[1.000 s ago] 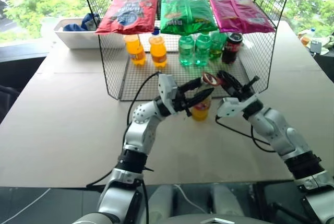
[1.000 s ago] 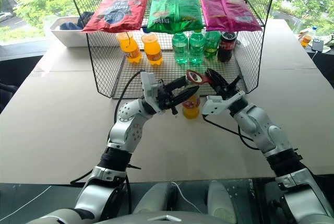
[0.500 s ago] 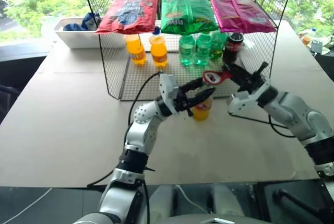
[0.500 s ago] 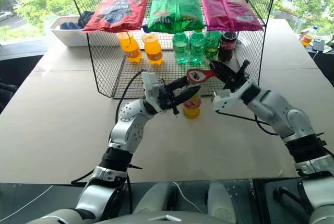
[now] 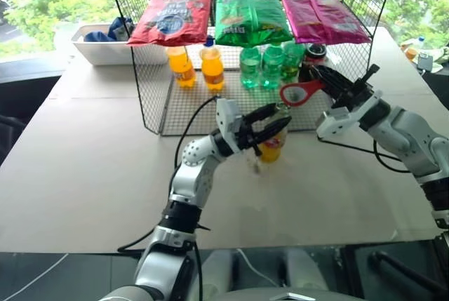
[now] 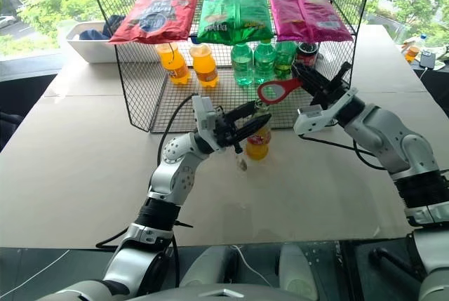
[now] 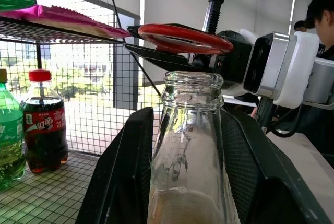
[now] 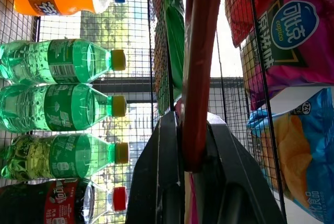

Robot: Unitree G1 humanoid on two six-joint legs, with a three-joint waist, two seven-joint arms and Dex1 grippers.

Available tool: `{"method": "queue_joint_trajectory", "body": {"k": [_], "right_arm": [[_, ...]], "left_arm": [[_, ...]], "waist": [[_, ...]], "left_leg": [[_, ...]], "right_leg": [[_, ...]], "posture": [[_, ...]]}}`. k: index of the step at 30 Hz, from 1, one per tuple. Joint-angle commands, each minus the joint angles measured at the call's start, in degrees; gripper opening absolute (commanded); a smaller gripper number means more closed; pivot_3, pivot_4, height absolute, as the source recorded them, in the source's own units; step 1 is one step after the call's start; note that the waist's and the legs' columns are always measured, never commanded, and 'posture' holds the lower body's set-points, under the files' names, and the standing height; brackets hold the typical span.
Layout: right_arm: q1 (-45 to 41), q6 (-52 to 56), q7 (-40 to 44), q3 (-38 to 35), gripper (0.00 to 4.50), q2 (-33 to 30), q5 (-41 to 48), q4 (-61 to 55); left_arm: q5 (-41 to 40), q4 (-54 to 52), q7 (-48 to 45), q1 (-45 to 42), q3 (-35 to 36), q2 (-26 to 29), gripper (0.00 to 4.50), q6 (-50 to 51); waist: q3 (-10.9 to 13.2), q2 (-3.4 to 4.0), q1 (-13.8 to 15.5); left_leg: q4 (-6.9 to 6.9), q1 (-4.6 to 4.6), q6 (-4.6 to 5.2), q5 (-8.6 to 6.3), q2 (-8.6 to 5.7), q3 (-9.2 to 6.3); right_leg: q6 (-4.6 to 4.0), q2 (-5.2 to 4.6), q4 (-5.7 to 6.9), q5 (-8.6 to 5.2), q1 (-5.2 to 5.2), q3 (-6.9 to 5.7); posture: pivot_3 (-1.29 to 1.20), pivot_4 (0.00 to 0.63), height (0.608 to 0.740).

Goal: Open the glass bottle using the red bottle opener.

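White plastic tub (image 5: 105, 47) is sitting at far left of the tan worktop (image 5: 84, 175). Black wire-mesh rack (image 5: 151, 97) is carrying crinkly foil snack bags on top, red (image 5: 172, 17), green (image 5: 251, 19), magenta (image 5: 323, 19); below them two orange plastic bottles (image 5: 198, 66) with blue caps, green bottles (image 5: 270, 64), and a dark cola bottle (image 7: 46, 122) with red cap and red label, writing unreadable. Left arm is reaching in bent at the elbow, left claw (image 5: 270, 125) pointing right and slightly up, its black fingers (image 7: 122, 182) pinching the glass bottle (image 5: 272, 143) at the neck. Bottle is standing upright on the worktop just in front of the rack: slim clear glass, yellow-orange drink, red label band; its mouth is showing open and uncapped in the left wrist view. Small cap-like piece (image 6: 240, 164) is falling through the air just beside the bottle. Right arm is angling in from the right, right claw (image 5: 328, 83) pressed together on the handle of the red bottle opener (image 5: 300, 92), flat red loop head hanging just above the bottle mouth, apart from it.
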Motion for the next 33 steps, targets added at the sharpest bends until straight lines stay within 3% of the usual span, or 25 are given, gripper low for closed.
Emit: {"method": "queue_joint_trajectory", "body": {"k": [1,6,9,12,15,16,26,33], "right_arm": [[0.56,1.11,-1.27,-3.65,0.0,0.45,2.02,-2.13],[1.97,2.45,-0.34,-5.14,0.0,2.34,5.82,-2.01],[4.07,5.05,3.5,-5.95,0.0,5.55,13.91,-2.49],[7.09,8.22,10.1,-5.05,0.0,9.01,22.79,-4.48],[9.18,10.32,12.65,-5.12,0.0,11.01,24.76,-6.71],[9.95,10.62,12.88,-4.78,0.0,11.52,23.97,-7.6],[13.96,14.92,12.8,-6.84,0.0,14.79,24.02,-11.38],[20.76,27.51,18.37,-10.16,0.0,19.53,39.12,-17.9]], "left_arm": [[0.17,-0.1,-0.06,0.44,-0.87,0.04,1.82,1.11],[-0.04,-0.04,0.23,0.39,-0.77,0.04,1.82,1.22],[-0.3,-0.1,0.41,0.38,-0.63,0.01,1.82,1.48],[-0.41,-0.14,0.65,0.32,-0.36,0.06,2.78,1.68],[-0.31,-0.03,0.88,0.22,-0.29,0.02,4.19,1.6],[-0.08,0.03,1.22,0.19,-0.23,-0.02,4.4,1.32],[-0.72,-1.63,0.18,1.23,-0.09,1.32,4.4,1.84],[0.56,-4.89,-1.4,3.82,0.9,7.38,4.4,2.23]], "waist": [[0.0,0.0,-0.01],[0.0,0.0,-0.04],[0.0,0.0,-0.02],[0.0,0.0,-0.13],[0.01,0.01,-0.14],[0.02,0.02,-0.14],[0.02,0.02,-0.02],[0.02,0.03,-0.11]], "left_leg": [[0.0,0.0,0.0,0.0,0.0,0.0],[0.0,0.01,0.0,0.0,0.0,0.0],[0.0,0.01,0.0,0.0,0.01,-0.01],[0.0,0.0,0.0,0.0,0.02,-0.01],[0.0,-0.04,0.0,0.0,0.03,-0.01],[0.0,-0.05,0.0,0.0,0.03,0.0],[-0.01,-0.04,0.0,0.0,0.01,-0.02],[-0.08,-0.03,0.0,0.0,0.07,-0.01]], "right_leg": [[0.0,0.0,0.0,0.0,0.0,0.0],[0.0,0.0,0.0,0.0,0.0,0.01],[0.0,0.01,0.01,0.0,0.01,0.0],[0.0,0.01,0.0,0.0,0.02,0.01],[0.0,0.01,0.01,0.0,-0.06,0.01],[0.0,0.01,0.01,0.0,-0.06,0.01],[0.0,0.01,0.02,0.0,-0.07,0.0],[0.0,0.02,0.02,0.0,-0.09,0.02]], "posture": [[0.0,0.15,0.74],[0.0,0.15,0.74],[0.0,0.15,0.74],[0.0,0.15,0.74],[0.0,0.15,0.74],[0.0,0.15,0.74],[0.0,0.15,0.74],[0.0,0.15,0.74]]}}
